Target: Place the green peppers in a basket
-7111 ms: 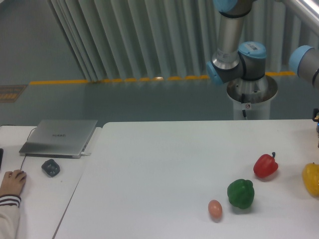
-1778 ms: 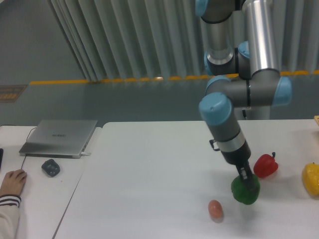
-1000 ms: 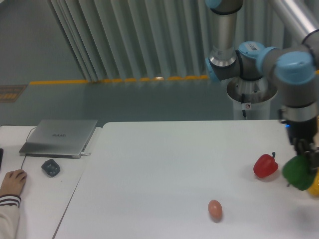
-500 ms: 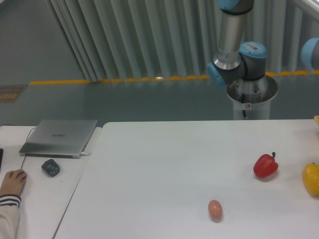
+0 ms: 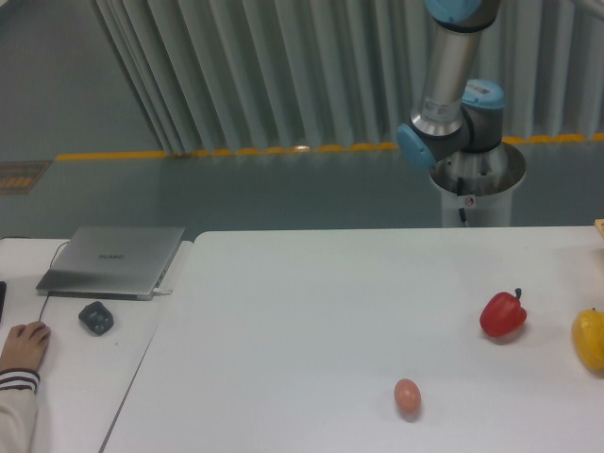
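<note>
Green pepper, basket, claw all out of frame; claw state not visible. Judgement: pepper light, glossy-slick, firm; grasp across lobes. Red bell pepper [image 5: 502,314] stays right.

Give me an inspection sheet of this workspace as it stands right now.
Surface: white table, with a second lighter desk adjoining at the left.
Job's things: green pepper not in view; no basket in view.
Clutter: red pepper and yellow pepper at the right, the yellow one cut by the frame edge; egg near the front; closed laptop and a small dark object on the left desk.
Grippers: pincer out of frame; only the arm's joints by its pedestal show.
Cables: one thin cable beside the laptop.
Surroundings: person's hand at the left edge; ribbed wall panels, yellow floor line.
</note>
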`<state>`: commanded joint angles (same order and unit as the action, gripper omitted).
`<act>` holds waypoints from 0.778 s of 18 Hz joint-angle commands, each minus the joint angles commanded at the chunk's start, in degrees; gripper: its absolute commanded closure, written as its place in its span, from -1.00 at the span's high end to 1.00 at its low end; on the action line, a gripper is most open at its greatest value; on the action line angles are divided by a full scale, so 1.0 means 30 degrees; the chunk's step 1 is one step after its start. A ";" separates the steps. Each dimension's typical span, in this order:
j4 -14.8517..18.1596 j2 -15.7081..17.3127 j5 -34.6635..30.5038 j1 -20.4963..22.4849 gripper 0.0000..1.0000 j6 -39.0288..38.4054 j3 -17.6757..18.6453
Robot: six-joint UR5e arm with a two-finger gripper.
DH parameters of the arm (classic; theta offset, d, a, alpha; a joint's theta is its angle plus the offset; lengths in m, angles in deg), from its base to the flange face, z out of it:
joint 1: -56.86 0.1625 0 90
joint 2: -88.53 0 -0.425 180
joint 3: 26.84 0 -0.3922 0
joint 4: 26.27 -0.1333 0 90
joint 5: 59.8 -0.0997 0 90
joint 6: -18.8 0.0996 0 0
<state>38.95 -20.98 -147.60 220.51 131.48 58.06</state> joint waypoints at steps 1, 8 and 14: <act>0.0000 -0.0029 0.0000 0.0000 -0.58 0.0029 0.0029; -0.0059 -0.0059 0.0000 -0.0117 0.60 -0.0059 0.0176; -0.0059 -0.0058 -0.0029 -0.0322 0.99 -0.0088 0.0205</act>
<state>38.77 -21.15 -147.69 219.54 131.22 58.67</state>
